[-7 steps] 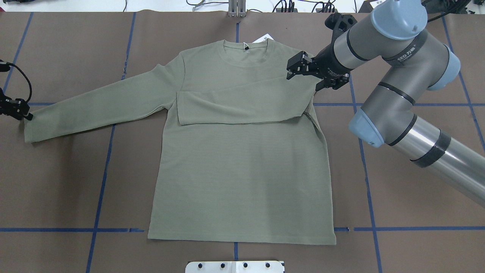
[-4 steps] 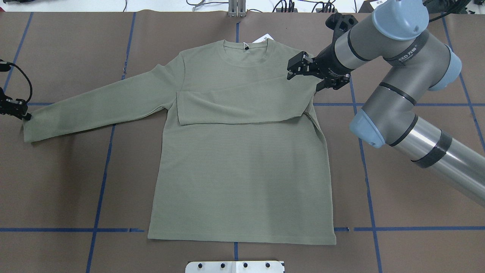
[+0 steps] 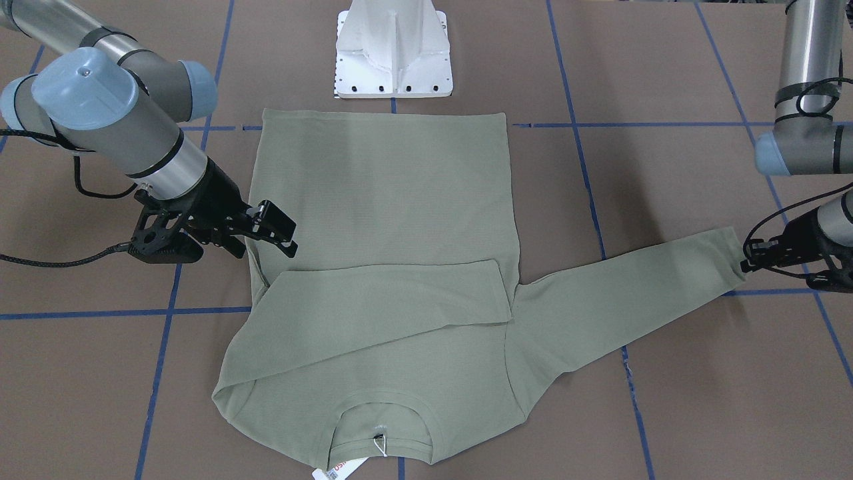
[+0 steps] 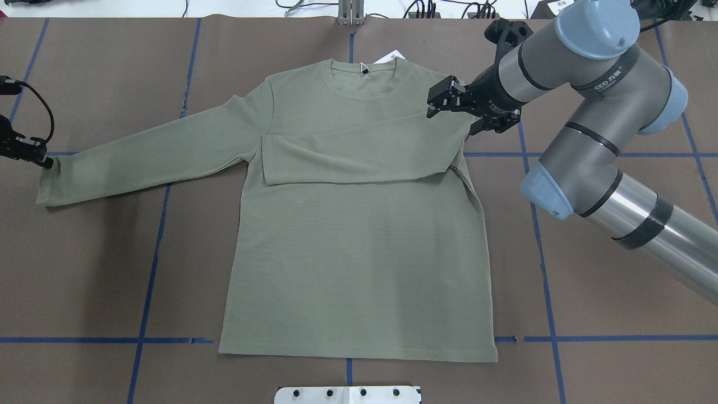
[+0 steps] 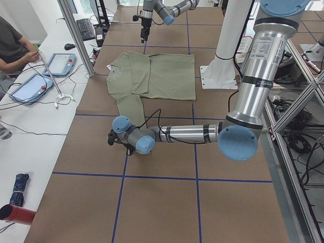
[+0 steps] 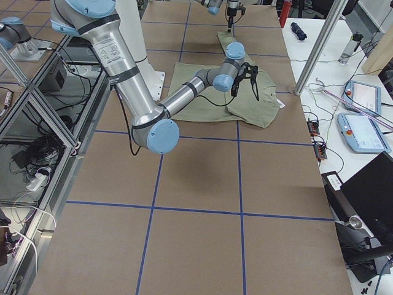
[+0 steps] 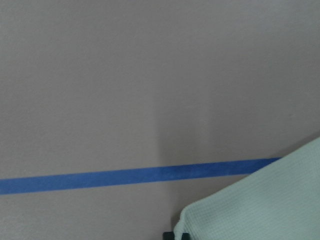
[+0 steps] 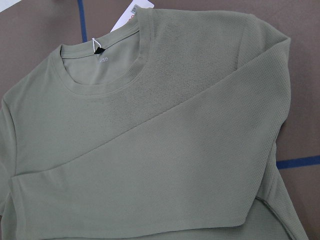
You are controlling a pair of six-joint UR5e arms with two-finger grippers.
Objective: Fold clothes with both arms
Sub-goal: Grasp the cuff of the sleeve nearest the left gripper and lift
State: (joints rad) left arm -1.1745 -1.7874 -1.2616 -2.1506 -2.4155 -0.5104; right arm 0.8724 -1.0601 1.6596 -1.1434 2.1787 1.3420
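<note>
Shirt [image 4: 359, 252] lies flat, front up, at bench [image 4: 589, 336] centre, collar twd far edge, hem twd robot. R sleeve [image 4: 359, 154] is folded across chest. L sleeve [image 4: 146, 160] is stretched out twd bench's left edge. Left gripper [image 4: 42, 160] sits low at the cuff's far corner and appears clamped on it, prob. to carry the sleeve inward. Right gripper [image 4: 436, 102], fingers apart and empty, hangs over R shoulder, prob. parked clear so L fold has room.
</note>
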